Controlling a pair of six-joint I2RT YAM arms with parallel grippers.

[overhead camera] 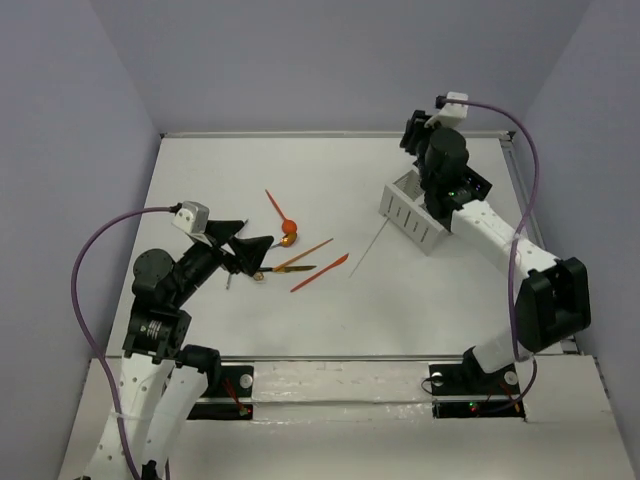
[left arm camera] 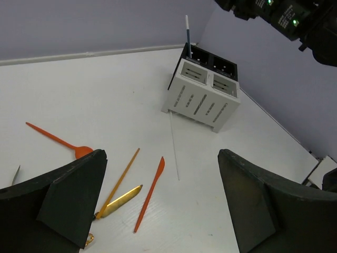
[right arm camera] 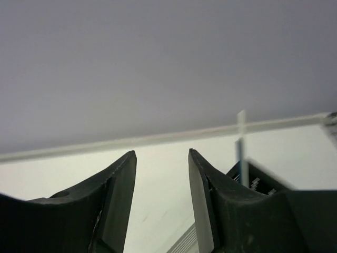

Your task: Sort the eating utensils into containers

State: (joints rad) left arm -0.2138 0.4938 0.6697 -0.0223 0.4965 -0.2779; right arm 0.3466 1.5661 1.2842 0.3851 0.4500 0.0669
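Several eating utensils lie mid-table: an orange spoon (left arm camera: 58, 140), a gold-brown stick (left arm camera: 122, 176), a gold knife (left arm camera: 120, 200), an orange knife (left arm camera: 151, 193) and a thin white stick (left arm camera: 174, 150). My left gripper (left arm camera: 160, 158) hovers over them, open and empty; it also shows in the top view (overhead camera: 266, 256). The containers stand at the back right: a white slatted caddy (left arm camera: 202, 100) joined to a black box (left arm camera: 216, 62). A blue-and-white stick (left arm camera: 187, 34) stands upright in the black box. My right gripper (right arm camera: 161, 153) is above the containers, open with nothing between its fingers.
The back wall's edge (overhead camera: 300, 134) runs behind the containers, and the right wall is close beside them. My right arm (overhead camera: 480, 220) covers the black box in the top view. Bare table (overhead camera: 330, 330) lies between the utensils and the arm bases.
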